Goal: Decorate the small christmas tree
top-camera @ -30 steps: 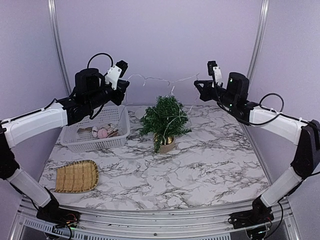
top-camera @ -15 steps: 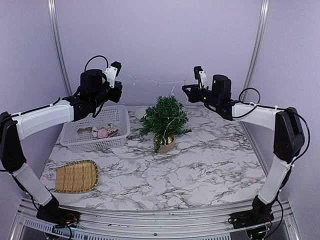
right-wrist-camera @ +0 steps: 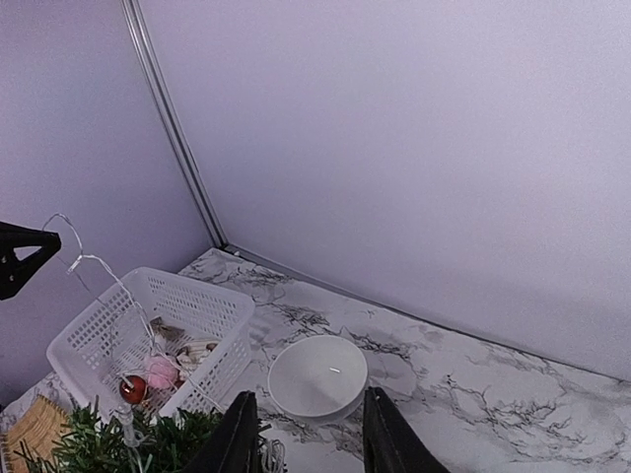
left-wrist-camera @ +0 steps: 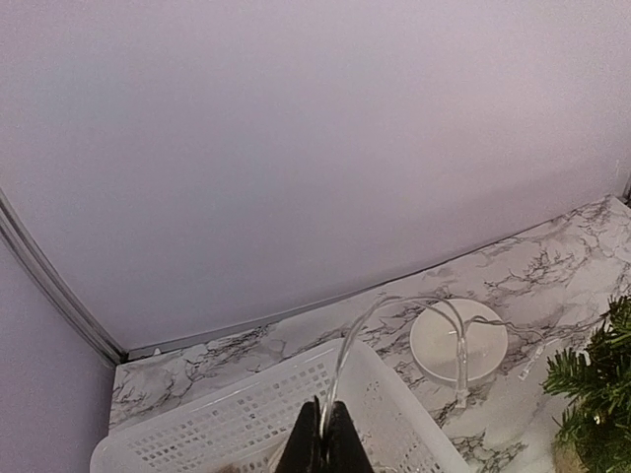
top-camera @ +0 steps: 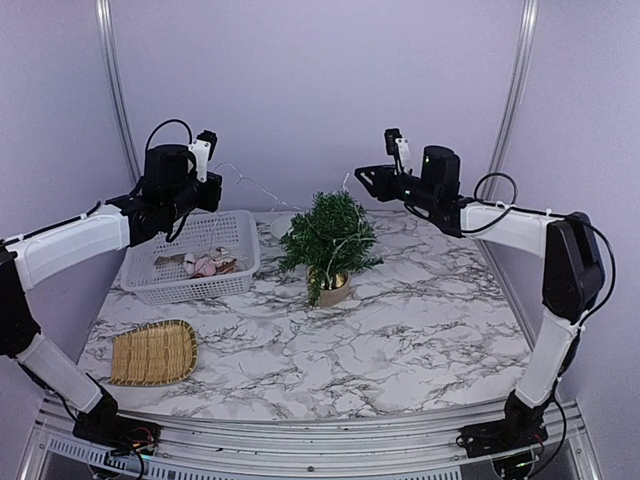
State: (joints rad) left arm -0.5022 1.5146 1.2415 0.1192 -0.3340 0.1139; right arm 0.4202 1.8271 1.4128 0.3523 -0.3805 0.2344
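The small christmas tree [top-camera: 331, 238] stands in its tan pot [top-camera: 334, 290] at mid-table; its needles show in the left wrist view [left-wrist-camera: 597, 382] and the right wrist view [right-wrist-camera: 126, 443]. My left gripper [top-camera: 207, 178] is raised over the white basket [top-camera: 190, 262], shut on a clear light string [left-wrist-camera: 367, 335] that arcs toward the tree. The string also shows in the top view [top-camera: 250, 182]. My right gripper [top-camera: 366, 179] hovers behind and above the tree. Its jaws are open and empty [right-wrist-camera: 308, 439].
The white basket [right-wrist-camera: 148, 313] holds pink and red ornaments [right-wrist-camera: 158, 372]. A white bowl [right-wrist-camera: 317, 376] sits behind the tree, near the back wall. A woven tray [top-camera: 152, 352] lies at the front left.
The string was stretched between both grippers; now my right gripper has let go and moved left toward the tree. My left gripper has moved left with its end of the string.
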